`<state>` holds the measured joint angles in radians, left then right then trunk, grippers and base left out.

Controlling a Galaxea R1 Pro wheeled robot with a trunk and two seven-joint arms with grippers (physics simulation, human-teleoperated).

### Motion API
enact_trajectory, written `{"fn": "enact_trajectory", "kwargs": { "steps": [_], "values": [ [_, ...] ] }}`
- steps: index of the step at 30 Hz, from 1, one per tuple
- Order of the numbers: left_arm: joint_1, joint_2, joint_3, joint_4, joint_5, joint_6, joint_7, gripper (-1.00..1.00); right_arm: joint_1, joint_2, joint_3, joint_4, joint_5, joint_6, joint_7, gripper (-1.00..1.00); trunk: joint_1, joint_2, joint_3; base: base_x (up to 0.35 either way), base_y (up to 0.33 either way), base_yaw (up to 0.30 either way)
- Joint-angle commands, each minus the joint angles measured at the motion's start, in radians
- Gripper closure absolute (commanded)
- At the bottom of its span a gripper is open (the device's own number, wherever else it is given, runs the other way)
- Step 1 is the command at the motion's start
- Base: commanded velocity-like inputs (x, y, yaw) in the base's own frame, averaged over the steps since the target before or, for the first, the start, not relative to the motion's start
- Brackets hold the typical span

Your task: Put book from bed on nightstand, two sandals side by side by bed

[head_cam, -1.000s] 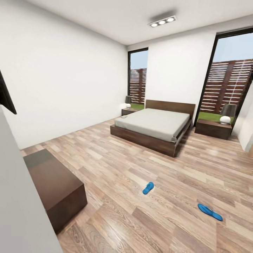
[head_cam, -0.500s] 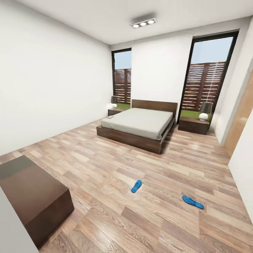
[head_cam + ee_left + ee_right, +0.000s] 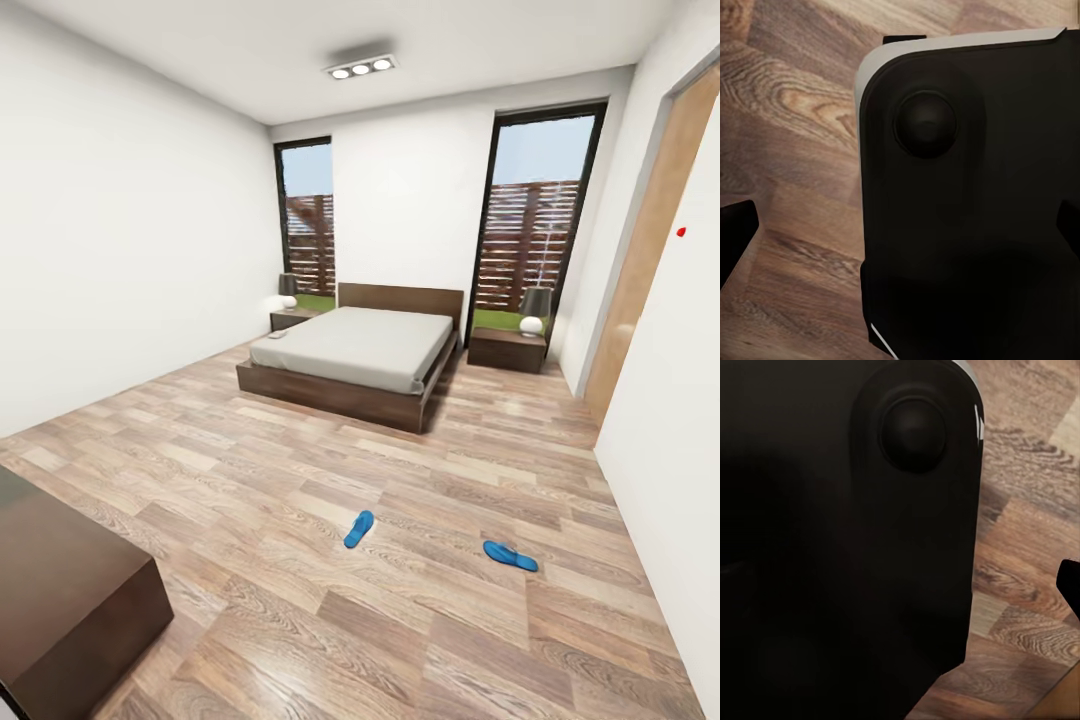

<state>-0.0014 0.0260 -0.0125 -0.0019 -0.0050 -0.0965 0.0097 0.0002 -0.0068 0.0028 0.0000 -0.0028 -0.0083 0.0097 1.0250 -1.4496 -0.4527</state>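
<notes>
Head view across the bedroom: the bed (image 3: 350, 345) stands against the far wall between two tall windows, a nightstand (image 3: 507, 349) at its right side bearing a lamp (image 3: 535, 307), and a second nightstand (image 3: 291, 318) at its left side. A small pale object (image 3: 277, 335) lies at the mattress corner nearest that left cabinet; it is probably the book, though too small to confirm. The two sandals lie on the plank floor (image 3: 300, 480), well apart from the bed and from each other, the nearer-left sandal (image 3: 358, 529) pointing roughly toward the bed and the right sandal (image 3: 510, 555) lying crosswise. A dark wooden cabinet (image 3: 60, 590) fills the lower left corner, and a wooden door (image 3: 645, 250) stands in the right wall. Both wrist views face dark robot bodywork over floor planks, so whether the jaws are open or closed cannot be told. Judged risks from here: the base could roll over or nudge a sandal lying in the direct line to the bed; a wide turn could clip the near cabinet; the sandals' differing orientations could leave them misaligned unless each is turned on placement; the lamp crowds the right nightstand's top for the book
</notes>
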Motion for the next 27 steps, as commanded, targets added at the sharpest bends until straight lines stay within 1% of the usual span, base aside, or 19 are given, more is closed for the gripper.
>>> {"fn": "enact_trajectory", "kwargs": {
  "steps": [1, 9, 27],
  "values": [
    [0.000, 0.000, -0.001, 0.000, 0.000, -0.003, 0.001, -1.00, 0.000, 0.000, 0.000, 0.000, 0.000, -0.001, 0.001, -1.00, 0.000, 0.000, -0.001, 0.000, 0.000, -0.144],
    [0.000, 0.000, -0.001, 0.000, 0.000, -0.003, 0.001, -1.00, 0.000, -0.001, 0.000, 0.000, 0.000, -0.001, 0.001, -1.00, 0.000, 0.000, -0.002, 0.000, 0.000, -0.085],
    [0.000, 0.000, -0.002, 0.000, -0.001, -0.003, 0.001, -1.00, 0.000, 0.000, 0.000, 0.000, 0.000, -0.001, 0.001, -1.00, 0.000, 0.000, -0.002, 0.000, 0.000, -0.017]
  ]
}}
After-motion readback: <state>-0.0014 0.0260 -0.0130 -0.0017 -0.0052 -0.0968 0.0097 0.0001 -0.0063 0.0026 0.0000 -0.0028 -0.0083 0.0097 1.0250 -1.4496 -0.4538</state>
